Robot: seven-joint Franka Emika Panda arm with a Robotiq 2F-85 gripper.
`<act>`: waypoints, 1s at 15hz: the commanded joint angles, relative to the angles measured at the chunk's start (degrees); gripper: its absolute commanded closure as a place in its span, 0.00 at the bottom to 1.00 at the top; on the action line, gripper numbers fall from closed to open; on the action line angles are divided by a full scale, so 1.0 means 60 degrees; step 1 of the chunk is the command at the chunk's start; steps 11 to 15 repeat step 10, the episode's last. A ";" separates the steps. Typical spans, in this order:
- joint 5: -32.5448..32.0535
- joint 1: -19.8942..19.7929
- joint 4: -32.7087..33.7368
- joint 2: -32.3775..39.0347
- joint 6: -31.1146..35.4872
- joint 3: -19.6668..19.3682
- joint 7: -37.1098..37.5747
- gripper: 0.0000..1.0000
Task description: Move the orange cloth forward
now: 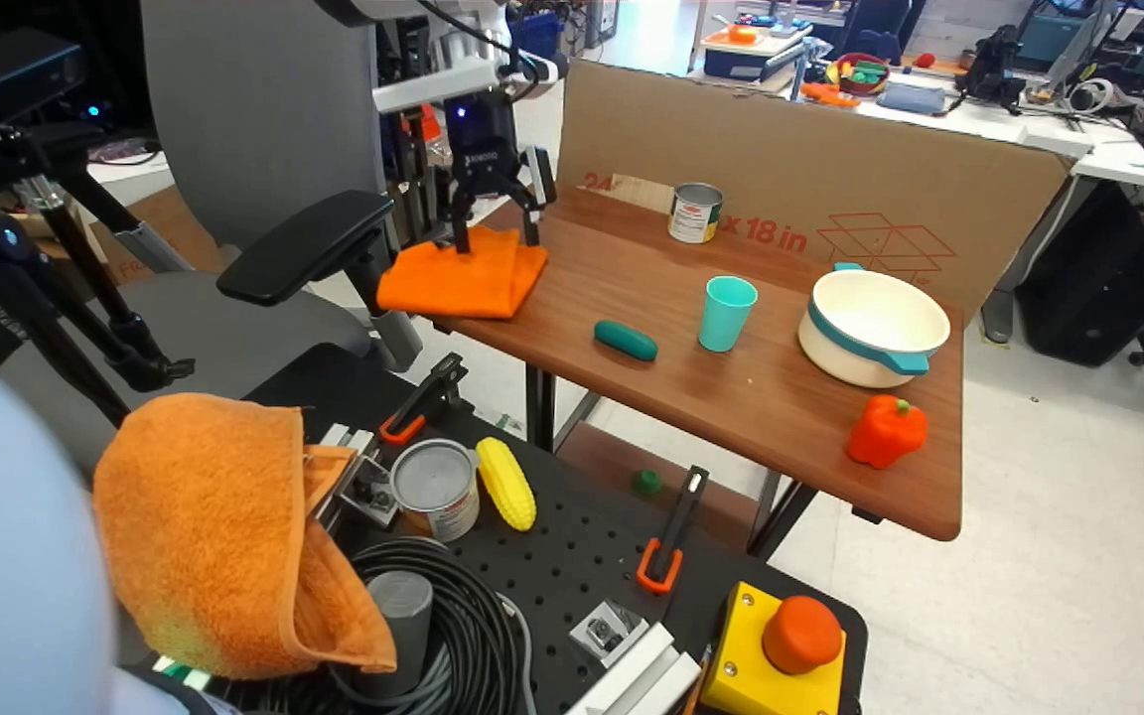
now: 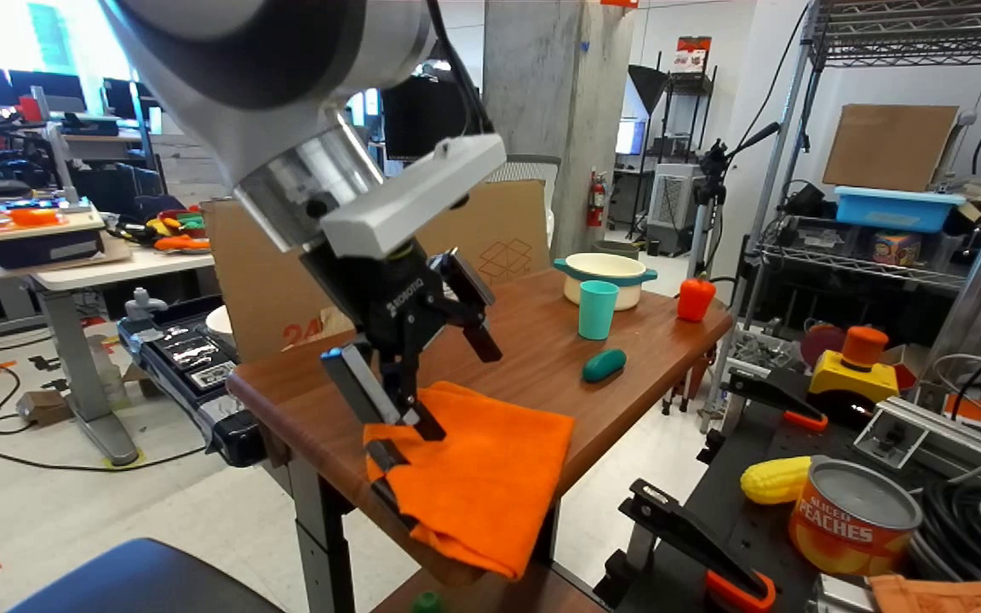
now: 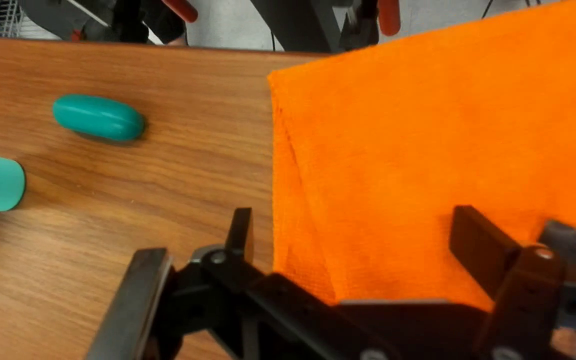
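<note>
Gripper [image 2: 462, 386], jaws spread wide; in the wrist view one fingertip appears over the folded orange cloth [image 3: 433, 165], the other just outside its edge, above bare wood. Contact with the fabric cannot be told. The cloth lies at one end of the table [image 1: 622, 268], lapping past a long edge; along the opposite long edge stands a cardboard panel [image 1: 781, 169]. Open tabletop separates it from five single items: a smooth green oblong piece [image 1: 626, 341], a tapered turquoise cup [image 1: 728, 316], a labelled metal can [image 1: 695, 214], a round cream pot [image 1: 865, 343] with two teal handles, and a glossy red pepper [image 1: 887, 431]. A second cloth, a bunched orange terry towel [image 1: 205, 526], lies at one end of a perforated black board [image 1: 582, 556].
</note>
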 commanded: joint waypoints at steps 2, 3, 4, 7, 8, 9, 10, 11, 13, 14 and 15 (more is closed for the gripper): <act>0.0522 -0.0372 -0.1654 -0.2500 -0.1036 0.0572 -0.0512 0.00; 0.0827 -0.0536 -0.1979 -0.3054 -0.0929 0.0693 -0.0588 0.00; 0.1156 -0.0681 -0.2293 -0.3619 -0.0840 0.0772 -0.0617 0.00; 0.0909 -0.0651 -0.1775 -0.3227 -0.0971 0.0822 -0.0390 0.00; 0.0948 -0.0713 -0.1950 -0.3463 -0.0970 0.0845 -0.0419 0.00; 0.0971 -0.0740 -0.2063 -0.3563 -0.0969 0.0853 -0.0427 0.00; 0.0980 -0.0745 -0.2122 -0.3571 -0.0964 0.0854 -0.0427 0.00; 0.0980 -0.0745 -0.2122 -0.3571 -0.0964 0.0854 -0.0427 0.00; 0.0980 -0.0745 -0.2122 -0.3571 -0.0964 0.0854 -0.0427 0.00; 0.0980 -0.0745 -0.2122 -0.3571 -0.0964 0.0854 -0.0427 0.00; 0.0980 -0.0745 -0.2122 -0.3571 -0.0964 0.0854 -0.0427 0.00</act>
